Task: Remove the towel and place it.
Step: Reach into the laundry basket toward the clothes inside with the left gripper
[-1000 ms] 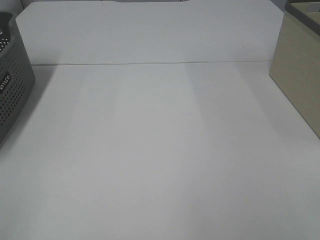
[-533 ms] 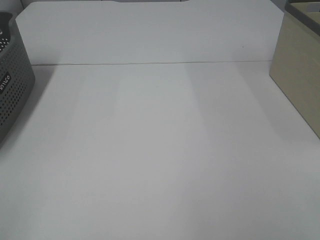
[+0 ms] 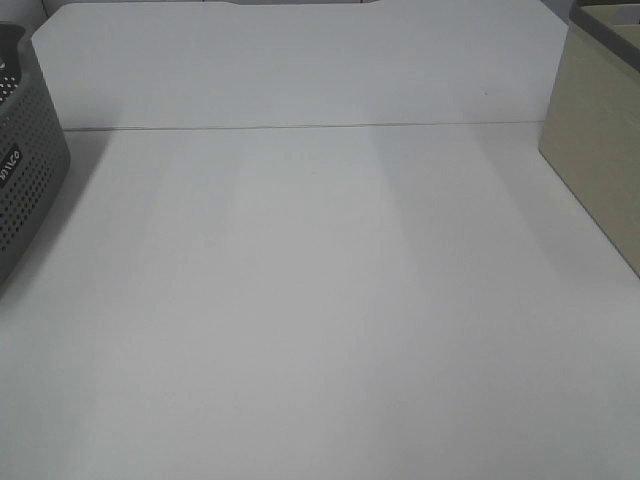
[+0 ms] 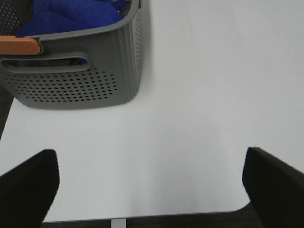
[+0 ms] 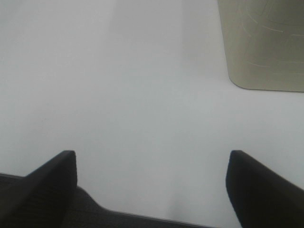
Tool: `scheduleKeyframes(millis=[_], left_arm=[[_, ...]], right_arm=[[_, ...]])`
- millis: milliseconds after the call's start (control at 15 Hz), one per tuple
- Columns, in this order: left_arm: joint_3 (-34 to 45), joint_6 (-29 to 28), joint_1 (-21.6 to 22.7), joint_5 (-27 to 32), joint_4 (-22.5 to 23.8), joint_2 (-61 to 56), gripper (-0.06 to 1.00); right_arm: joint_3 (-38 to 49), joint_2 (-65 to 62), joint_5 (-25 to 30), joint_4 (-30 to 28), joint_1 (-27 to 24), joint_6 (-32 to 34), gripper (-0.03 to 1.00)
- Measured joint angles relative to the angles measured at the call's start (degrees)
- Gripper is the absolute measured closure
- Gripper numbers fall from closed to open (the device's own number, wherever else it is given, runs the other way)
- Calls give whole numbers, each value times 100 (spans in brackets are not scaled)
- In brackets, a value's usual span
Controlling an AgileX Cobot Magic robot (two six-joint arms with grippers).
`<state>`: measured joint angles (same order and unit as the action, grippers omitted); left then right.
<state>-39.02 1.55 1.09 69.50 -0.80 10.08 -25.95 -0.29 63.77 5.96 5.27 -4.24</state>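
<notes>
White tabletop (image 3: 320, 320): matte, smooth and flat; it fills my overhead view. One thin straight seam (image 3: 300, 127) runs side to side toward 12 o'clock. The panel (image 3: 300, 60) beyond it has rounded far corners.

Item 1, basket (image 3: 25, 170): grey plastic with rounded corners and walls pierced by rows of small round holes. A black label (image 3: 8, 165) on its side is too small for me to read. It stands on the table at 9 o'clock of the overhead view, cut off by the frame edge. Through the left wrist camera I note a long slot handle (image 4: 47, 64) cut below its rim and an orange bar (image 4: 19, 46) at the rim.

Item 2, towel (image 4: 71, 14): royal-blue cloth with a soft nap, heaped in loose folds inside the basket. I see it through the left wrist camera alone, and its edges and corners are hidden.

Item 3, left gripper (image 4: 152, 185): two black, blunt fingers (image 4: 28, 190), spread wide with white tabletop between them, gripping nothing. It hovers over the table's near edge, aimed at the basket's handle side and apart from it.

Item 4, right gripper (image 5: 152, 185): matching black fingers, likewise parted wide and holding nothing, above the near edge of the table.

Item 5, box (image 3: 600, 150): beige and matte, with flat walls, straight edges and rounded lower corners. It stands at 2 o'clock of the overhead view, ahead of the right gripper and well apart from it.
</notes>
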Motion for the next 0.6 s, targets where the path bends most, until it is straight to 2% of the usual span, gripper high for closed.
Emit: scheduleKeyframes(millis=[333, 400, 600], left_arm=[[-1541, -155, 0, 29, 0, 2246, -4], [-2143, -155, 0, 29, 229, 3317, -4], [-3042, -155, 0, 34, 561, 4601, -4]], right_arm=[[0, 0, 0, 0, 0, 0, 17], [0, 0, 0, 0, 0, 0, 17], [0, 0, 0, 0, 0, 0, 17]])
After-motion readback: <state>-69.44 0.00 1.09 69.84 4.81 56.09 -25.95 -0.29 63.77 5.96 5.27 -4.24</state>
